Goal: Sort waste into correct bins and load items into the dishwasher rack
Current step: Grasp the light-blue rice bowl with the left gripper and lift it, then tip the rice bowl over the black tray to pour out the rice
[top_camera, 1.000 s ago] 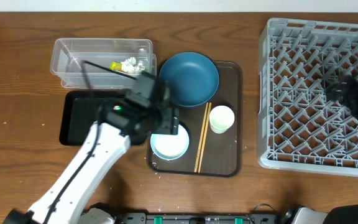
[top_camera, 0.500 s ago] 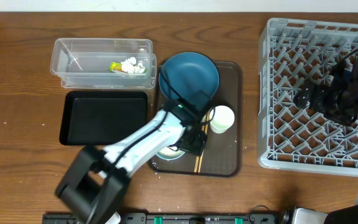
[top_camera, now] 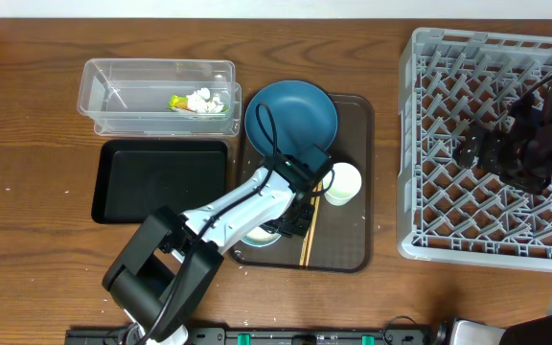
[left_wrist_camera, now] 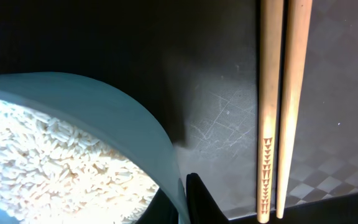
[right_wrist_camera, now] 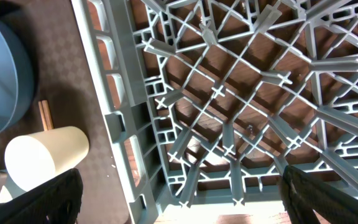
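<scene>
My left gripper (top_camera: 293, 217) is shut on the right rim of the small white bowl (top_camera: 255, 233), one finger outside the wall and one inside. In the left wrist view the bowl (left_wrist_camera: 135, 118) holds white rice (left_wrist_camera: 55, 162), and the left gripper (left_wrist_camera: 182, 208) pinches its edge. The wooden chopsticks (left_wrist_camera: 281, 112) lie just to the right on the brown tray (top_camera: 353, 251). A white cup (top_camera: 341, 183) and the dark-blue dish (top_camera: 290, 120) sit on the same tray. My right gripper (top_camera: 470, 150) hovers open over the grey dishwasher rack (top_camera: 492, 57), holding nothing.
The clear tub (top_camera: 113, 96) at the back left holds a snack wrapper and a tissue (top_camera: 199, 101). In front of it lies the black tray (top_camera: 161, 182). The right wrist view shows the rack's left wall (right_wrist_camera: 114, 118), the cup (right_wrist_camera: 45, 155) and the dish's edge (right_wrist_camera: 5, 74).
My left arm swung right from the black tray's edge to the bowl's right side and closed on its rim. The right arm came to rest over the rack, then stayed still.
</scene>
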Tool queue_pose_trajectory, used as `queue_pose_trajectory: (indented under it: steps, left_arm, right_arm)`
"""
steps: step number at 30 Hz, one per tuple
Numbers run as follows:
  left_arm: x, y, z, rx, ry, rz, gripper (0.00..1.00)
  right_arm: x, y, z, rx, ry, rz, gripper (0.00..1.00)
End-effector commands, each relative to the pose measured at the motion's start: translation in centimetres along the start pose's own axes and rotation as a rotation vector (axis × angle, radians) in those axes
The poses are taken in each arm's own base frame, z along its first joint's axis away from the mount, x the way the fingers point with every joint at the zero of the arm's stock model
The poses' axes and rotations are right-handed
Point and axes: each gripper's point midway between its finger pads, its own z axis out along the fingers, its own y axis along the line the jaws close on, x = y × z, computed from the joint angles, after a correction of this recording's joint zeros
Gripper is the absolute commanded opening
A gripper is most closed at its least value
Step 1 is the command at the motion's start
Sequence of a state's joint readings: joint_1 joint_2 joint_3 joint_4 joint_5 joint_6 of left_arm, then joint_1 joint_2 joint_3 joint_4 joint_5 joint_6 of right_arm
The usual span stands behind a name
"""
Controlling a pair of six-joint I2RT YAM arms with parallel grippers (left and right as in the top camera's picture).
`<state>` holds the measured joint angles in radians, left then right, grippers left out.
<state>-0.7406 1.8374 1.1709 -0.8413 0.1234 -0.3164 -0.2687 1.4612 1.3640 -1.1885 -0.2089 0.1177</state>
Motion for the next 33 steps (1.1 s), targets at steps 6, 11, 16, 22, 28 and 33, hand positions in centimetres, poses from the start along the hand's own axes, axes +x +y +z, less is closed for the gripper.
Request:
queue_pose_trajectory:
  steps: [6, 11, 16, 22, 28, 33]
  left_arm:
    - [-0.6, -0.3, -4.4, 0.015, -0.061, 0.011, 0.06]
    - [-0.8, 0.1, -8.4, 0.052, -0.166, 0.030, 0.06]
    - [-1.1, 2.5, -11.8, 0.071, -0.262, -0.005, 0.06]
    - [-2.2, 7.3, -13.2, 0.159, -0.294, -0.167, 0.06]
    - [-3.2, 10.3, -14.4, 0.409, -0.335, -0.235, 0.06]
    - [-3.1, 11.8, -16.2, 0.682, -0.415, -0.231, 0.06]
  right_arm:
    - [0.2, 0.0, 0.1, 0.007, 0.004, -0.021, 0.99]
    - [0.1, -0.2, 0.1, 0.023, 0.000, -0.021, 0.99]
    - [0.1, -0.2, 0.1, 0.024, 0.002, -0.021, 0.99]
    - [0.2, -0.2, 0.1, 0.024, 0.003, -0.021, 0.99]
    - [0.2, -0.2, 0.1, 0.023, 0.004, -0.021, 0.99]
    - [0.4, -0.3, 0.1, 0.024, 0.011, -0.020, 0.99]
